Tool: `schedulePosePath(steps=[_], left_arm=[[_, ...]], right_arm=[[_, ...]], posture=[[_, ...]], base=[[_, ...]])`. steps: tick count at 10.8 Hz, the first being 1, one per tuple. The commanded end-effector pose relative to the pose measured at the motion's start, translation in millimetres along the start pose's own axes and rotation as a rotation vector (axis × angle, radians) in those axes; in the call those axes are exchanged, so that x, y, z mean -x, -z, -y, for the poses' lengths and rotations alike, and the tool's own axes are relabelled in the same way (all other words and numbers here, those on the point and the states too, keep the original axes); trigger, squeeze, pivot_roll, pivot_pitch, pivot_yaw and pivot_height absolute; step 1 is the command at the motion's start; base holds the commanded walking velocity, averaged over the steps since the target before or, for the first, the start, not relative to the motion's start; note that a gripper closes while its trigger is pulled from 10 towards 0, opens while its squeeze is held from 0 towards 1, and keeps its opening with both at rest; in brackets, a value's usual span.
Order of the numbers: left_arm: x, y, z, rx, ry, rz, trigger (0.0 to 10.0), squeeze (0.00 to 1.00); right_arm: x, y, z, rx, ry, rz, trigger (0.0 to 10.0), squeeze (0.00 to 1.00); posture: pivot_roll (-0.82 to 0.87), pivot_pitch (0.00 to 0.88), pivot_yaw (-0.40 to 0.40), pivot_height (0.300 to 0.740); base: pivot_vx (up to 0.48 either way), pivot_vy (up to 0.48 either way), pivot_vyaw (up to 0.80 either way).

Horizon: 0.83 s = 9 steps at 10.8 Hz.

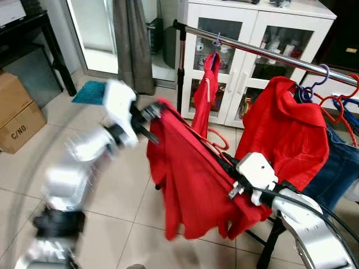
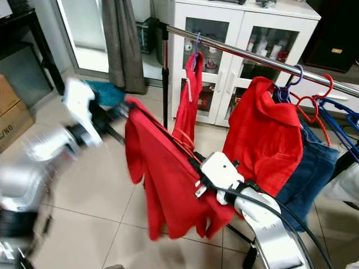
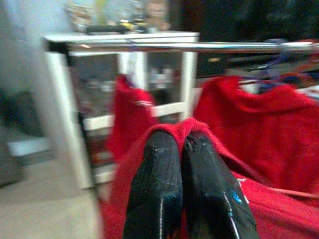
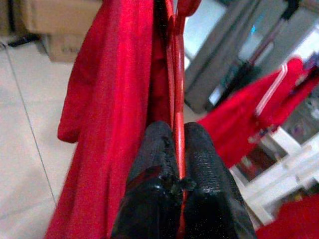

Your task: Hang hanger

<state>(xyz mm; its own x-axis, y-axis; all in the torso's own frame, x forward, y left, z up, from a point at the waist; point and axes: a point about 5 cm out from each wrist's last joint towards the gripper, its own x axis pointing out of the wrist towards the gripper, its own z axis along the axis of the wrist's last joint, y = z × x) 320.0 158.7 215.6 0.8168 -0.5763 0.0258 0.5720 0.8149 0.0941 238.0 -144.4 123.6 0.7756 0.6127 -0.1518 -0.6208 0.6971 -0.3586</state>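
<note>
L end effector [image 3: 182, 149] blurred, pinching red shirt [image 1: 188, 179]

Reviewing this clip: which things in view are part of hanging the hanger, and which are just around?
Job:
red shirt on a red hanger
left claw, shut on the shirt
right claw, shut on the hanger
clothes rail

Just around:
cardboard box
white cabinet
grey curtain
jeans

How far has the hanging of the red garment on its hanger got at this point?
Done: the red shirt is on its red hanger and lifted off the floor. In hand: the right gripper clamps the hanger, the left gripper pinches the shirt's shoulder. Left: hooking it over the rail, where other red garments already hang.
</note>
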Motion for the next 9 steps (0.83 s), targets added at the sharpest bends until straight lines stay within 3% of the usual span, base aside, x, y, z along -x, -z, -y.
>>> schedulePosePath(steps=[1, 2, 3, 5, 6, 7, 8, 9], left_arm=[[7.8, -13, -23.1, -0.052, -0.136, 0.027, 0.0, 0.0], [17.0, -7, -49.9, -0.122, -0.287, -0.041, 0.0, 0.0], [19.6, -6, -55.8, -0.143, -0.318, -0.057, 0.0, 0.0], [32.0, 0, -80.2, -0.181, -0.435, -0.104, 0.0, 0.0], [32.1, 2, -83.3, -0.148, -0.456, -0.098, 0.0, 0.0], [29.7, 5, -79.2, -0.128, -0.431, -0.092, 0.0, 0.0], [22.1, 11, -60.2, -0.078, -0.341, -0.069, 0.0, 0.0], [12.5, 13, -32.1, -0.018, -0.205, -0.029, 0.0, 0.0]], right_arm=[[8.2, 5, 3.6, -0.012, 0.003, -0.016, 10.0, 0.0], [22.7, -5, 8.9, -0.089, -0.035, 0.081, 10.0, 0.0], [26.9, -7, 10.9, -0.112, -0.043, 0.107, 10.0, 0.0], [54.9, -11, 21.2, -0.213, -0.197, 0.14, 10.0, 0.0], [56.7, -15, 30.5, -0.237, -0.155, 0.171, 10.0, 0.0], [53.4, -17, 39.8, -0.27, -0.072, 0.205, 10.0, 0.0], [41.2, -19, 59.8, -0.389, 0.178, 0.272, 10.0, 0.0], [29.7, -25, 63.9, -0.62, 0.308, 0.394, 10.0, 0.0]], posture=[[0.1, 0.002, -0.021, 0.74], [0.1, 0.001, -0.02, 0.74], [0.1, 0.001, -0.02, 0.74], [0.09, 0.0, -0.018, 0.74], [0.09, 0.001, -0.02, 0.74], [0.09, 0.002, -0.021, 0.74], [0.09, 0.001, -0.025, 0.74], [0.09, 0.0, -0.027, 0.74]], base=[[0.0, 0.0, 0.0], [0.0, 0.0, 0.0], [0.0, 0.0, 0.0], [0.0, 0.0, 0.0], [0.0, 0.0, 0.0], [0.0, 0.0, 0.0], [0.0, 0.0, 0.0], [0.0, 0.0, 0.0]])
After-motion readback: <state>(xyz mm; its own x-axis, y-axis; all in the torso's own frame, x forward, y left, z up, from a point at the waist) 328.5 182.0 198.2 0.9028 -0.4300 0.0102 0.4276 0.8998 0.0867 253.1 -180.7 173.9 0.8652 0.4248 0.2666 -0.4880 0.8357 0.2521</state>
